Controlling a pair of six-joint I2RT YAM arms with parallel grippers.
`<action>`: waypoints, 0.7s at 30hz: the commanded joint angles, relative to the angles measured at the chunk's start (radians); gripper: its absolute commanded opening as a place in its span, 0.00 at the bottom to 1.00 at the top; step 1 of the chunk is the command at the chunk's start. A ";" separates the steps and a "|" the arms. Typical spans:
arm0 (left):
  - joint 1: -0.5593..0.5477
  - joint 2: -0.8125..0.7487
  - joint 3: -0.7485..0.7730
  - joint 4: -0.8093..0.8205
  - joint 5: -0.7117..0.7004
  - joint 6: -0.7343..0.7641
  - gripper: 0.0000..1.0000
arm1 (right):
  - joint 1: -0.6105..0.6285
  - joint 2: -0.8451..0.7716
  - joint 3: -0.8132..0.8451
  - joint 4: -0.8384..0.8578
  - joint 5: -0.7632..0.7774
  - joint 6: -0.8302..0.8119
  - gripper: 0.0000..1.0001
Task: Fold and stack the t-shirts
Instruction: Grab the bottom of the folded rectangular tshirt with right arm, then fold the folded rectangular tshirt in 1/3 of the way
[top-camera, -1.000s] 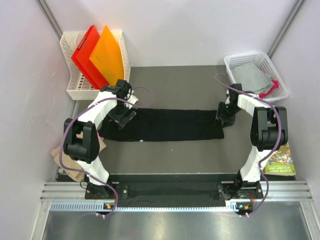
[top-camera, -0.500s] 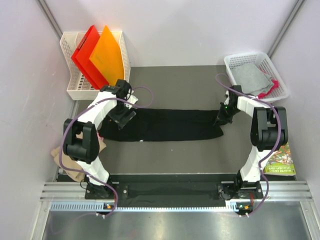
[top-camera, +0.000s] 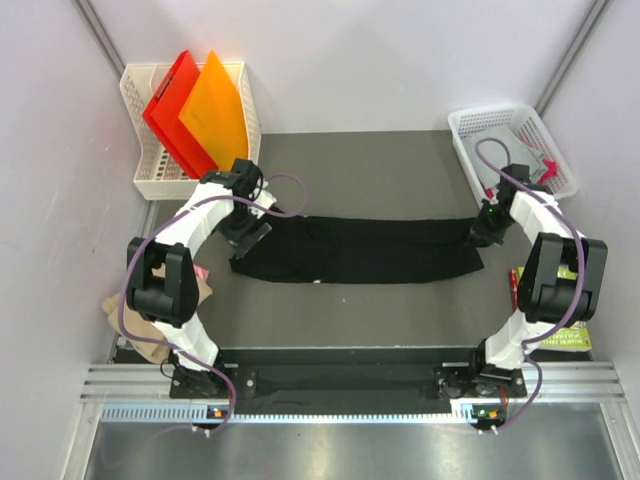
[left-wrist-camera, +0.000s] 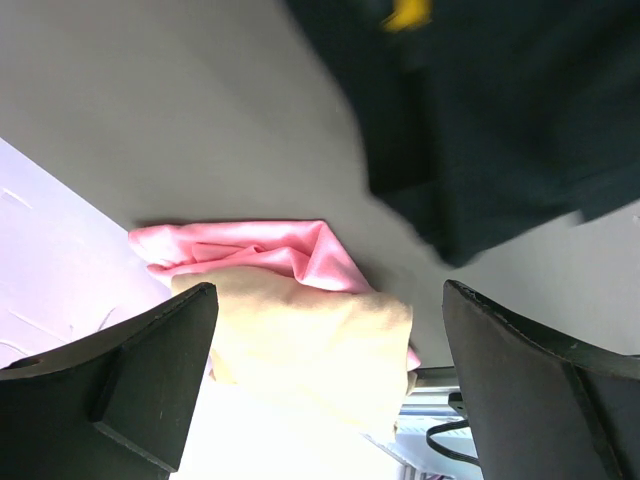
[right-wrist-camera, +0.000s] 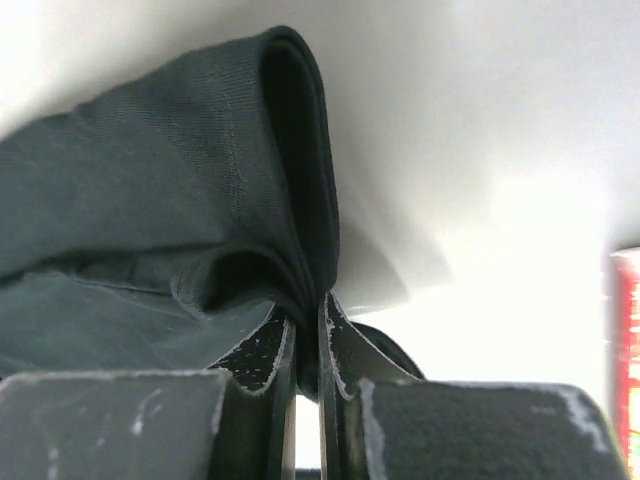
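Observation:
A black t-shirt, folded into a long strip, lies across the middle of the table. My right gripper is at its right end. In the right wrist view that gripper is shut on a bunched fold of the black cloth. My left gripper hovers open over the strip's left end, holding nothing. In the left wrist view its wide-apart fingers frame a tan t-shirt with a pink t-shirt under it. The black shirt's edge shows at upper right. The tan shirt lies at the table's left edge.
A white basket at back left holds a red folder and an orange folder. Another white basket stands at back right with cloth inside. A picture book lies by the right arm's base.
My right gripper has shut on the black shirt's right end and moved right, dragging the whole strip rightward. The left arm has stayed put, still open.

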 joint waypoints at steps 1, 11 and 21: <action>0.002 -0.050 0.018 0.001 -0.016 0.027 0.99 | -0.010 -0.019 0.061 -0.034 0.033 -0.019 0.00; 0.009 -0.087 -0.031 0.013 -0.026 0.041 0.99 | 0.385 0.064 0.319 -0.132 0.088 0.016 0.00; 0.018 -0.116 -0.051 0.018 -0.043 0.056 0.99 | 0.563 0.169 0.344 -0.095 0.056 0.089 0.00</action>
